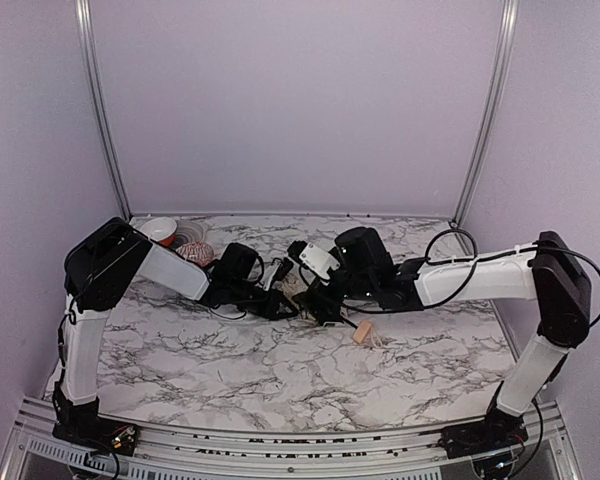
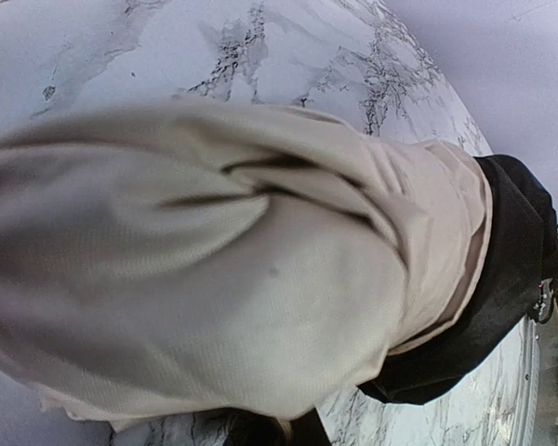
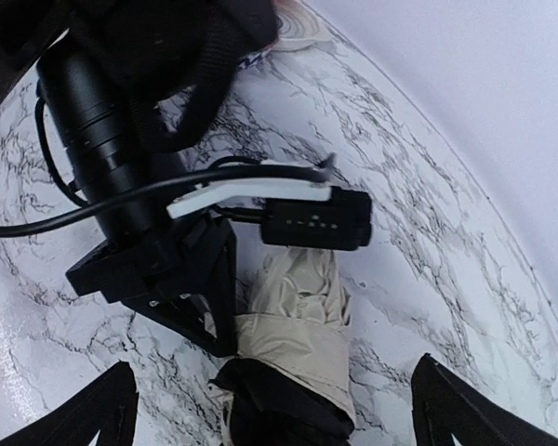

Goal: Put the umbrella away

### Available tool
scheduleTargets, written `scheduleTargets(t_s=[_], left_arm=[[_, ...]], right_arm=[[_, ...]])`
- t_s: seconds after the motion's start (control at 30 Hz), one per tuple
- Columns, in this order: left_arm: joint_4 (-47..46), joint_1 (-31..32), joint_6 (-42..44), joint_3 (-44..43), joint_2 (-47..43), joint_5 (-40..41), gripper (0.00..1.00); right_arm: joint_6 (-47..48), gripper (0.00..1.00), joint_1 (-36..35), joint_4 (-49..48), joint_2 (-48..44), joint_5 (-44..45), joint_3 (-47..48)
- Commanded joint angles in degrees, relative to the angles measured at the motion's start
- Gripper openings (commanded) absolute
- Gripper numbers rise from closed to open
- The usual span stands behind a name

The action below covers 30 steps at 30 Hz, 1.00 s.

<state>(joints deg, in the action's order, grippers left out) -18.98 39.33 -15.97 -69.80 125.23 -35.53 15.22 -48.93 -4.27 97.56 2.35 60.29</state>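
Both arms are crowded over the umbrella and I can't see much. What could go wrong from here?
The cream fabric umbrella with black underside fills the left wrist view, so the left pincer's hold cannot be checked; loose folds may slip. The open right pincer sits close to the left wrist's black cable and could snag it. The tan wooden knob lies free and may drag.

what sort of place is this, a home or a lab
Most likely a robot lab test cell, not a home: bare lilac walls on aluminium frame posts, a marble-pattern table, and a left arm and right arm bolted at its near edge.
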Motion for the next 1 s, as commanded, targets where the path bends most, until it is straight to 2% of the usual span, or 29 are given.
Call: scheduleTargets(t_s=[0.0, 0.17, 0.27, 0.33, 0.47, 0.7, 0.87, 0.97], left_arm=[[8.19, 0.29, 1.46, 0.05, 2.34, 0.93, 0.0], [8.24, 0.26, 1.29, -0.04, 2.74, 0.18, 0.0], [8.26, 0.24, 1.44, 0.26, 2.29, 0.22, 0.0], [8.2, 0.28, 1.55, 0.37, 1.86, 0.12, 0.0], [8.31, 0.28, 2.58, 0.99, -0.6, -1.0, 0.0], [11.51, 0.3, 5.76, 1.27, -8.33, -2.8, 0.0], [11.51, 0.3, 5.64, 2.05, -13.92, -5.97, 0.0], [11.51, 0.3, 5.21, 2.09, -16.95, -6.64, 0.0]], right_arm=[[9.96, 1.0, -5.5, 5.64, 3.52, 17.65, 1.16], [11.8, 1.0, -5.66, 8.66, 9.53, 26.18, 6.08], [12.89, 0.99, -5.04, 9.73, 12.8, 25.24, 8.13], [12.19, 0.94, -4.13, 10.65, 15.19, 23.67, 9.37], [8.8, 0.76, -1.29, 13.79, 18.86, 19.14, 11.64], [5.77, 0.39, 4.1, 12.31, 17.66, 9.36, 9.12], [2.89, 0.24, 8.68, 12.3, 15.39, -3.53, 8.62], [-0.46, 0.09, 13.55, 10.9, 13.72, -16.65, 7.82]])
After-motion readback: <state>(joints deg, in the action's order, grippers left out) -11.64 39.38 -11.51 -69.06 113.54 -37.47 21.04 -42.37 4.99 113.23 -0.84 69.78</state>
